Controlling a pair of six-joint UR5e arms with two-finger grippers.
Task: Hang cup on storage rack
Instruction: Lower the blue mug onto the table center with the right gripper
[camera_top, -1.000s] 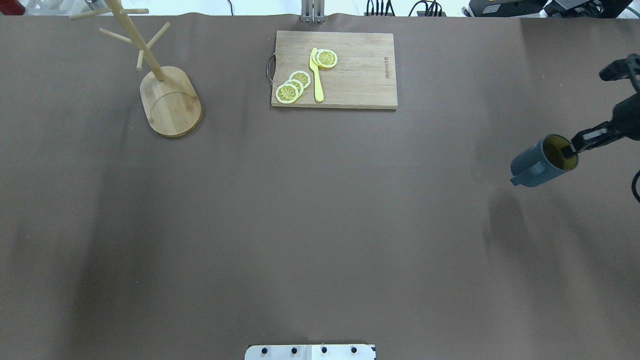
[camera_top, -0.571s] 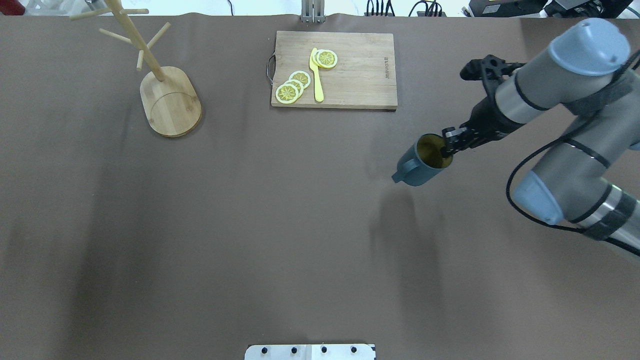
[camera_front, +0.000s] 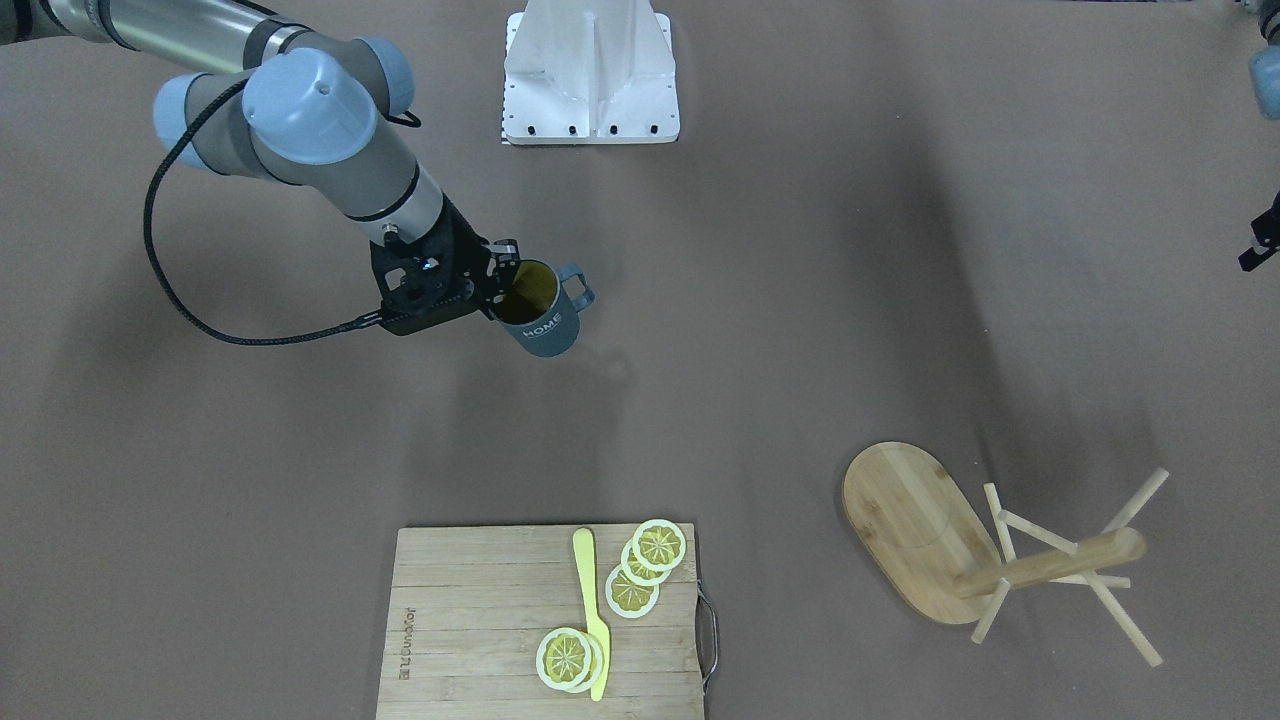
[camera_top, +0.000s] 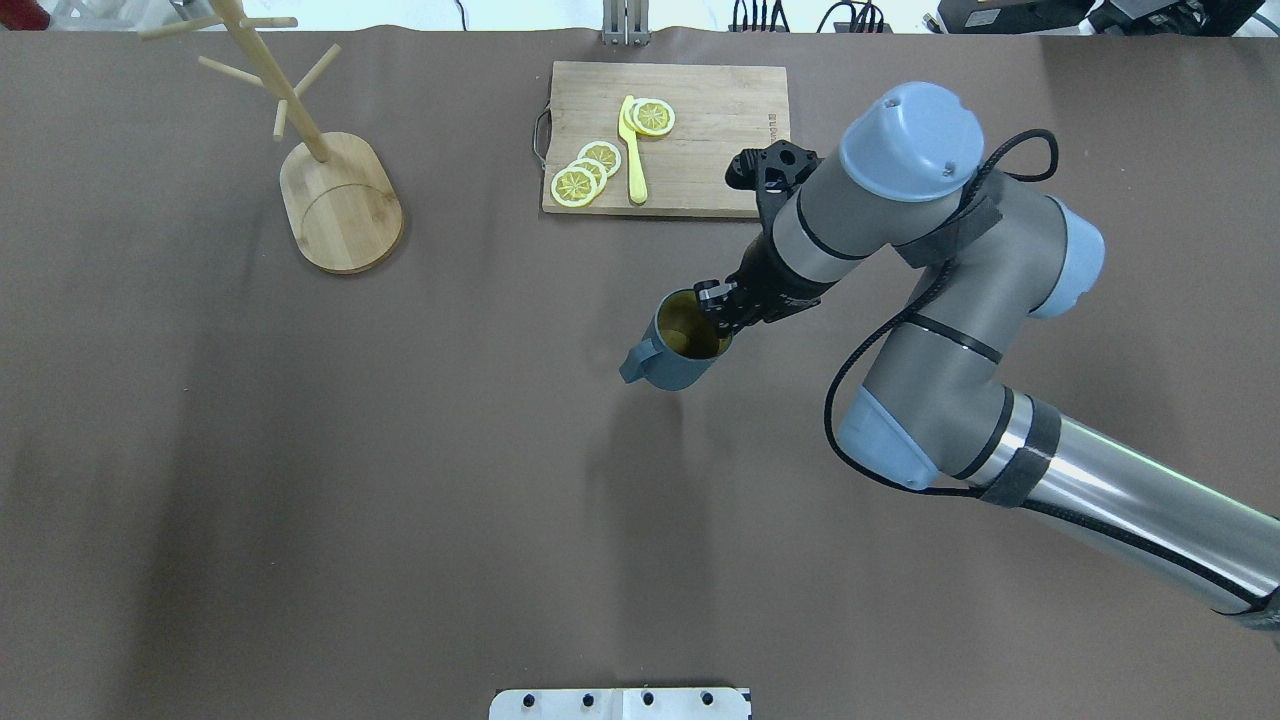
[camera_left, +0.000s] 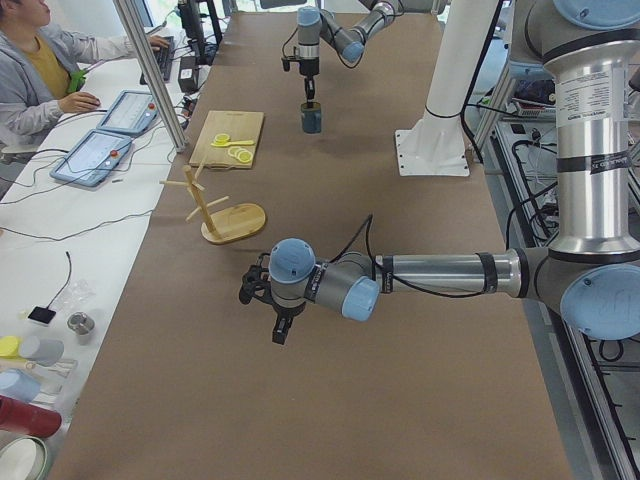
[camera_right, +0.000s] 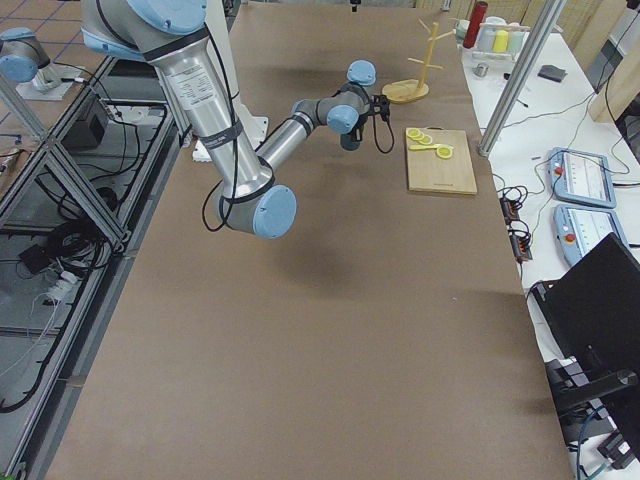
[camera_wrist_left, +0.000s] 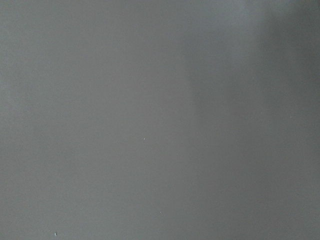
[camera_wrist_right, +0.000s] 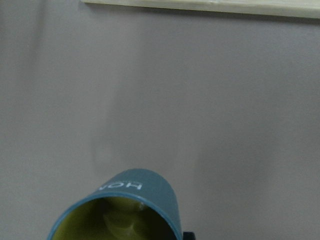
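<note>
One cup (camera_top: 680, 350) hangs tilted mid-frame above the surface (camera_top: 400, 500), our right jaws clenched on its rim. The storage rack (camera_top: 340, 200) stands upper left. Left jaws: empty; open or shut, we cannot tell.

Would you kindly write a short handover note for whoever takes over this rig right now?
Right tool: shut on the cup by its rim, one finger inside; cup held above mid-table, handle towards the robot's left.
Left tool: seems empty; open or shut, cannot tell.
Storage rack: upright at far left, pegs bare.
Done: cup picked up.
Left: set it down mid-table for the left tool to carry it to the rack, hook the handle over a peg, release.
</note>
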